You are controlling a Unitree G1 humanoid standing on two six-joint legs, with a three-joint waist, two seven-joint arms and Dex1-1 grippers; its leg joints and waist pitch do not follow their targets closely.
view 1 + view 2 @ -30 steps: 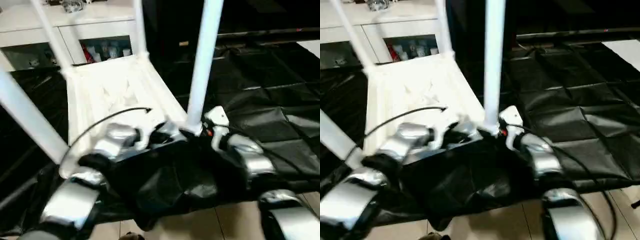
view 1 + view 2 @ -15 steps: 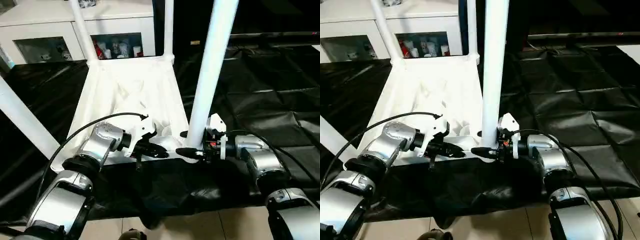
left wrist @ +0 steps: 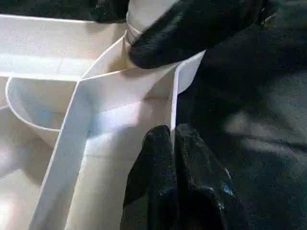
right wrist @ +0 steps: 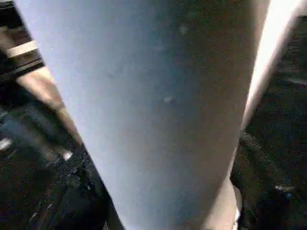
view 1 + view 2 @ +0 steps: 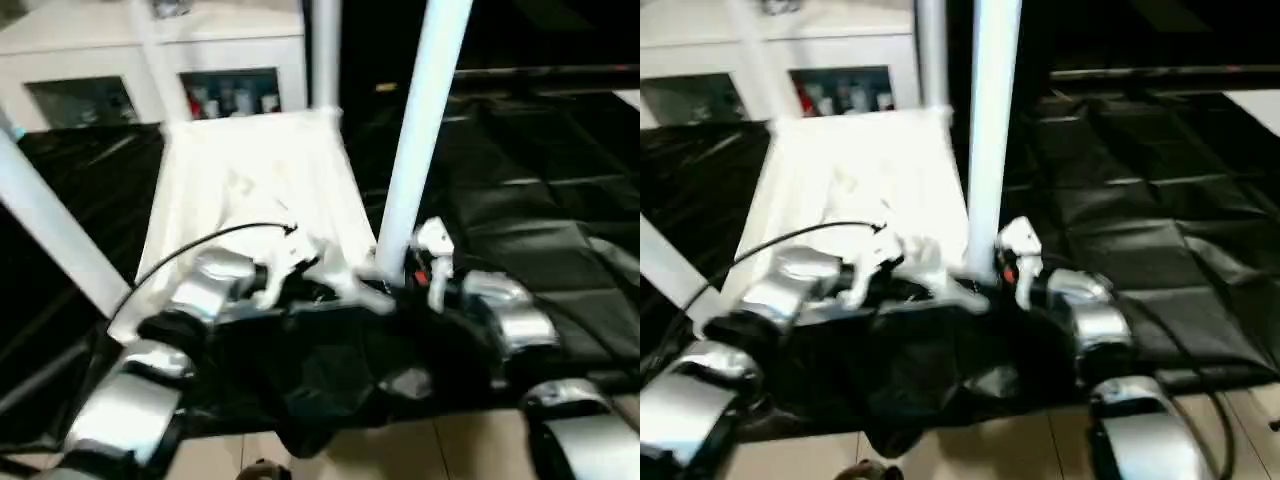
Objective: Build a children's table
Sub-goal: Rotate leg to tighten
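Left eye view: the children's table [image 5: 250, 180] lies upside down on the black sheet [image 5: 540, 220], its rimmed underside facing up and its legs pointing upward. The near right leg [image 5: 418, 120] stands almost upright, so its long axis runs up and away from the floor. The right gripper [image 5: 392, 278] is at the foot of this leg, where it enters the corner socket; whether the fingers already squeeze the leg I cannot tell. The left gripper [image 5: 318, 292] is at the near rim, just beside the same corner.

Right eye view: the same leg [image 5: 992, 130] rises directly in front of the right arm, so this arm is the nearer one for turning or pressing it.

Left wrist view: the left gripper's fingers [image 3: 163, 158] are pressed together over the thin rim wall [image 3: 173, 103] and pinch it. A black finger of the right gripper [image 3: 192, 28] lies against the leg base.

Right wrist view: the leg [image 4: 153, 105] stands very close before the camera.

I judge the left arm steadies the table while the right arm works on the leg.
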